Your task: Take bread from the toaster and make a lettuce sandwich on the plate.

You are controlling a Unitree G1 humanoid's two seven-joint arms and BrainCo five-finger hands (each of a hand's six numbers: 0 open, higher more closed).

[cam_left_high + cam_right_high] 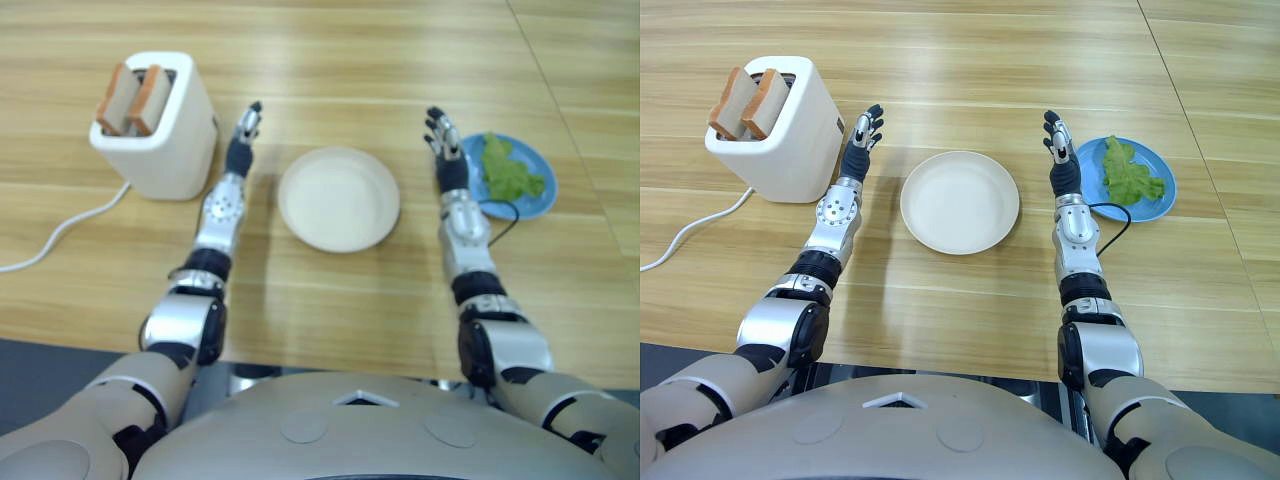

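Well, nothing looks done yet: both slices of bread (745,100) stand in the toaster (780,145) at the far left, and the cream plate (960,205) between the arms is bare. The left hand (862,133) sits just beside the toaster, fingers stretched out, holding nothing. The right hand (1057,150) is likewise outstretched and empty, next to the blue dish (1145,212) holding the lettuce (1128,172). I count two slices, one toaster, one plate, one dish, one clump of lettuce. Pulling the bread and stacking the sandwich all remain.
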